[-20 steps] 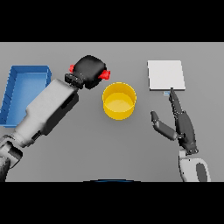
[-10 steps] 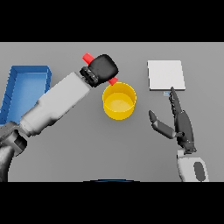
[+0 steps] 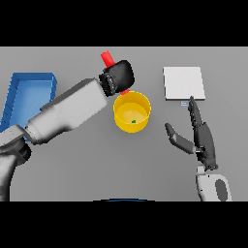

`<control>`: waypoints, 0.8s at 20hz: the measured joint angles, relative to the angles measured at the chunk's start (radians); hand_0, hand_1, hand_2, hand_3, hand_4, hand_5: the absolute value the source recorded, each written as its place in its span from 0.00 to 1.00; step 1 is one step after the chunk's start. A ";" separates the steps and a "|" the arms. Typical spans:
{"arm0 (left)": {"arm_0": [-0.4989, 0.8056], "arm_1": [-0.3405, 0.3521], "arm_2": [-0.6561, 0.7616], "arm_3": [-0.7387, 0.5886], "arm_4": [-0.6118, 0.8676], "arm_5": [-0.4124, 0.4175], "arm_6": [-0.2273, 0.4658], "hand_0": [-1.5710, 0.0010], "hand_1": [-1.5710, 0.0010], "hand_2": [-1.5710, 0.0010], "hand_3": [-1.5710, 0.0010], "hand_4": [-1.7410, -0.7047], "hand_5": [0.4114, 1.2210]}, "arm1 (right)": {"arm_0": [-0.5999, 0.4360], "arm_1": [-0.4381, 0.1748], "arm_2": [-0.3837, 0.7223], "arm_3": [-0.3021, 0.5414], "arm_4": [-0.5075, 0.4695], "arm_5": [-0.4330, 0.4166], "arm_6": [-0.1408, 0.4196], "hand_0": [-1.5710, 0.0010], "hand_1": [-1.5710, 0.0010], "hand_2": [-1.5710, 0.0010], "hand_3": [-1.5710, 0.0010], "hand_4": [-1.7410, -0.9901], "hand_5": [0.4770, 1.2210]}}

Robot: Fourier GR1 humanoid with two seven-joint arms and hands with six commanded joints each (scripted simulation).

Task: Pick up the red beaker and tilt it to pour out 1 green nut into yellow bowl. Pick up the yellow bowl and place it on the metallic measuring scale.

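Grey tabletop: our left hand grips the tilted red plastic beaker above the round yellow bowl — one small green nut lies inside. Pouring appears done; moving that bowl onto the flat metallic measuring scale remains — our right hand waits with fingers straight.

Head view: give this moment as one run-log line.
left hand: shut on beaker, tilted over bowl | nut: in bowl | right hand: open, idle | scale: bare

The left arm reaches diagonally up from the lower left, its hand fisted around the beaker, which is tipped over. The right hand rests low on the right, fingers straight and pointing away, thumb splayed out to the left.
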 measured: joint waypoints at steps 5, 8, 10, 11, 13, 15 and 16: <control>-0.034 -0.020 -0.074 0.044 -0.088 0.045 -0.022 0.00 0.00 0.00 0.00 0.01 1.00 | 0.004 -0.001 0.007 -0.009 0.012 -0.003 0.010 1.00 1.00 1.00 1.00 0.81 0.14; -0.079 -0.023 -0.111 0.047 -0.138 0.043 -0.035 0.00 0.00 0.00 0.00 0.01 1.00 | 0.016 0.004 0.006 -0.010 0.009 -0.005 -0.015 1.00 1.00 1.00 1.00 0.82 0.13; -0.125 -0.030 -0.133 0.039 -0.166 0.054 -0.064 0.00 0.00 0.00 0.00 0.01 1.00 | 0.006 0.009 0.010 -0.005 0.022 -0.016 -0.003 1.00 1.00 1.00 1.00 0.80 0.13; -0.156 -0.028 -0.130 0.044 -0.171 0.047 -0.079 0.00 0.00 0.00 0.00 0.01 1.00 | 0.001 0.003 0.005 -0.012 0.022 -0.018 0.005 1.00 1.00 1.00 1.00 0.80 0.12; -0.248 -0.015 -0.127 0.088 -0.193 0.057 -0.111 0.00 0.00 0.00 0.00 0.01 1.00 | 0.011 0.006 0.006 -0.009 0.011 -0.009 -0.004 1.00 1.00 1.00 1.00 0.81 0.12; -0.329 0.003 -0.071 0.134 -0.172 0.058 -0.116 0.00 0.00 0.00 0.00 0.02 1.00 | -0.003 0.015 0.022 -0.004 0.044 -0.025 0.003 1.00 1.00 1.00 1.00 0.81 0.10; -0.350 0.016 -0.039 0.167 -0.158 0.072 -0.108 0.00 0.00 0.00 0.00 0.02 1.00 | -0.004 0.015 0.017 -0.008 0.031 -0.022 -0.011 1.00 1.00 1.00 1.00 0.81 0.10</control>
